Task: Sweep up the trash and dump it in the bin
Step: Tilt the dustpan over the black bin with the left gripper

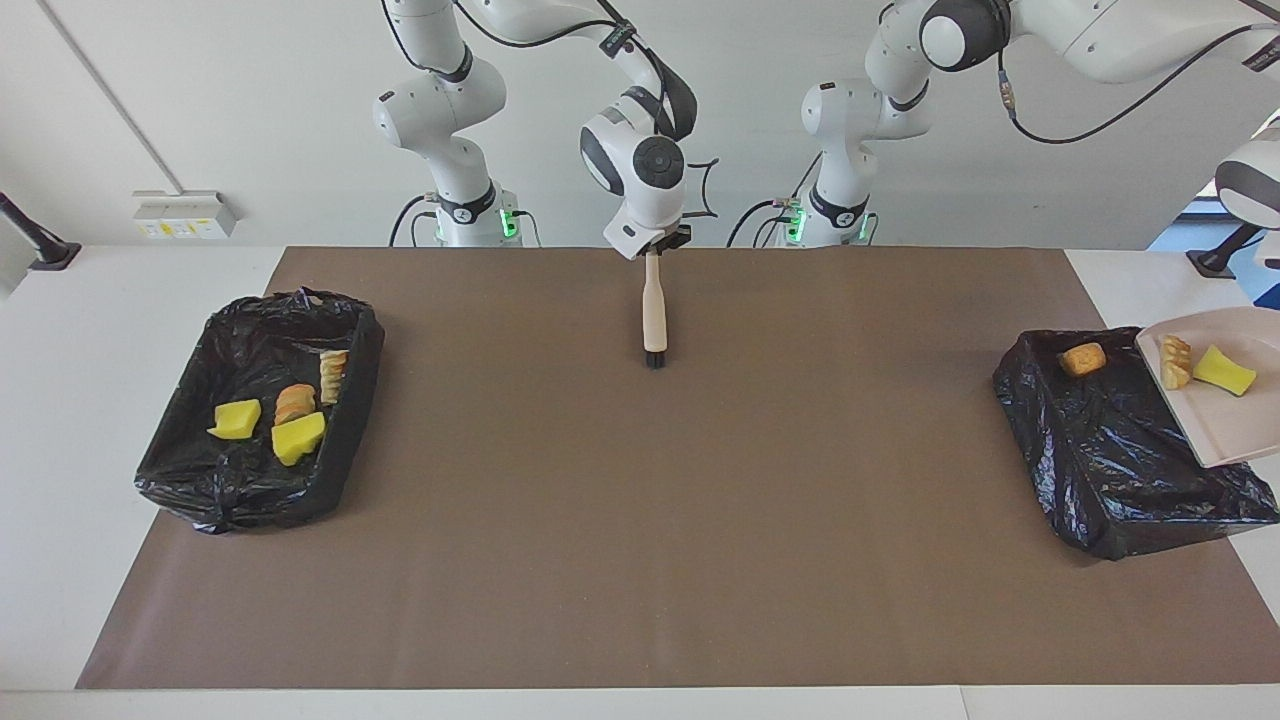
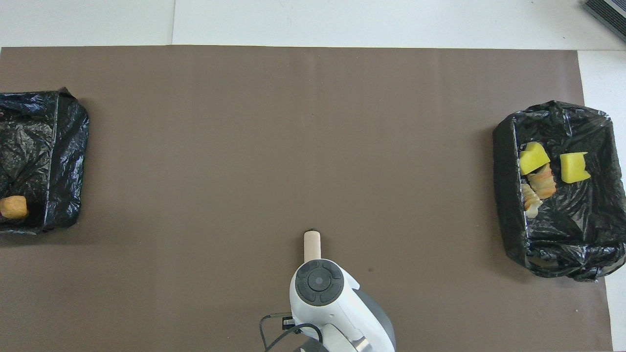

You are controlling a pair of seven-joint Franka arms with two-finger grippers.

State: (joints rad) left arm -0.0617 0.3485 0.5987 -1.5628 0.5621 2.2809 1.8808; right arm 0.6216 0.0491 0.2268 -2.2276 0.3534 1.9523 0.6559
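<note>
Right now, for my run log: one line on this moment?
pink plastic dustpan: tilted over black-lined bin | tan-orange bread scrap: in bin | two scraps: on dustpan

A brown mat (image 2: 293,146) covers the table. At the left arm's end sits a black-lined bin (image 2: 44,156) with 1 tan-orange scrap (image 2: 13,207) in it. The black-lined bin at the right arm's end (image 2: 557,234) holds 2 yellow sponge chunks (image 2: 533,158) and 2 bread-like pieces (image 2: 542,183). The right arm's wrist (image 2: 320,286) hangs over the mat's near middle, a pale brush handle (image 2: 312,244) jutting from under it.
</note>
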